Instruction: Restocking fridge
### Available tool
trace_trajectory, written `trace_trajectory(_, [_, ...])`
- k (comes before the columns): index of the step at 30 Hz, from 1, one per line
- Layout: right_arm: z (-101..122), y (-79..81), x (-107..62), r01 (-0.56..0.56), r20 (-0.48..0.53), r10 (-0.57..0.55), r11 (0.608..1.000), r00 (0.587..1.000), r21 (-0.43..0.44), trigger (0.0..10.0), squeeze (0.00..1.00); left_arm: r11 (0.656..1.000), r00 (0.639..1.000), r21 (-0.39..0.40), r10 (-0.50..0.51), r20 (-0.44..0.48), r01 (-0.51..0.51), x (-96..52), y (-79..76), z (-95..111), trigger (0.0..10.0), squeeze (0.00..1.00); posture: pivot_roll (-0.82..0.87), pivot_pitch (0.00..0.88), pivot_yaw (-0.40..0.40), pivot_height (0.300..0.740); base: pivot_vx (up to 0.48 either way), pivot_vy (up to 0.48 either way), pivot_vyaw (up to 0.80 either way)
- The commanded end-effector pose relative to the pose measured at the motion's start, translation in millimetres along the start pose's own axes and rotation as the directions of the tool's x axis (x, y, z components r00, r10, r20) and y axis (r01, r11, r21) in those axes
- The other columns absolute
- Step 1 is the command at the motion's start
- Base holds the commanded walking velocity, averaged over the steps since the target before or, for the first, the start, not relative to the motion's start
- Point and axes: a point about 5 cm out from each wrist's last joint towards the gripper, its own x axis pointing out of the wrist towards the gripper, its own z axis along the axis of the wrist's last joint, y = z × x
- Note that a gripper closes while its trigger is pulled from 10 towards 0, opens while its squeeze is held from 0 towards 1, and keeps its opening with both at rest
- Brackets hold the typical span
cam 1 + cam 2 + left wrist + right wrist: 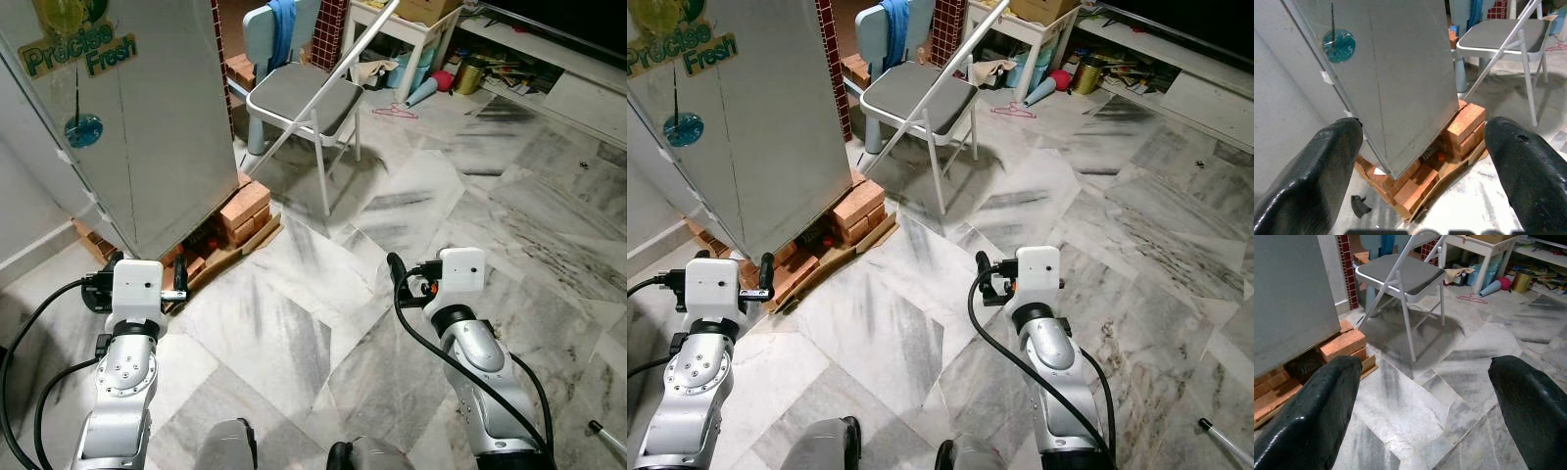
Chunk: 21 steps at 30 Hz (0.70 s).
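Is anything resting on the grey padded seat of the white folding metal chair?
No, the grey padded seat of the white folding metal chair lies bare in the right wrist view, with nothing on it.

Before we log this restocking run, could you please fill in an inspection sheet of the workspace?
Surface: grey-veined marble floor, bare in front of the robot.
Job's things: fridge, door shut, raised on bricks; no groceries seen.
Clutter: folding chair beside the fridge; pink hanger and oddments by the far shelf.
Grippers: left gripper and right gripper both open, empty.
Cables: black cables along both arms.
Surroundings: white table, brick pillar.
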Motion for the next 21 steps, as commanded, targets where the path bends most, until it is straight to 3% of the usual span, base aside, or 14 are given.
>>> trace_trajectory(1, [-0.8,-3.5,-0.8,0.007,-0.009,-0.007,1.0,1.0,0.002,10.0,0.0,1.0,1.0,0.01,0.004,-0.006,-0.004,-2.0,0.5,-1.7,10.0,0.0,0.08,0.097,-0.08,0.74,0.0,0.0,0.0])
trace_trajectory(11, [-0.8,-3.5,-0.8,0.007,-0.009,-0.007,1.0,1.0,0.002,10.0,0.0,1.0,1.0,0.01,0.004,-0.006,-0.004,-2.0,0.5,-1.7,10.0,0.0,0.08,0.097,-0.08,0.74,0.0,0.0,0.0])
trace_trajectory(12, [-0.5,-3.6,-0.3,0.008,-0.009,-0.008,1.0,1.0,0.001,10.0,0.0,1.0,1.0,0.01,0.004,-0.005,-0.004,-1.9,0.0,-1.5,10.0,0.0,0.0,0.0,0.0,0.74,0.0,0.0,0.0])
trace_trajectory(13, [3.2,-11.3,0.6,0.053,0.036,-0.052,0.998,0.998,-0.02,10.0,0.0,0.998,0.998,-0.006,-0.061,0.002,0.061,4.5,-5.3,3.1,10.0,0.0,0.07,0.103,-0.04,0.74,0.0,0.0,0.0])
trace_trajectory(21, [4.4,-13.4,3.0,0.07,0.056,-0.068,0.997,0.996,-0.021,10.0,0.0,0.996,0.996,-0.008,-0.086,0.009,0.086,7.4,-7.7,6.0,10.0,0.0,0.07,0.098,-0.039,0.74,0.0,0.0,0.0])
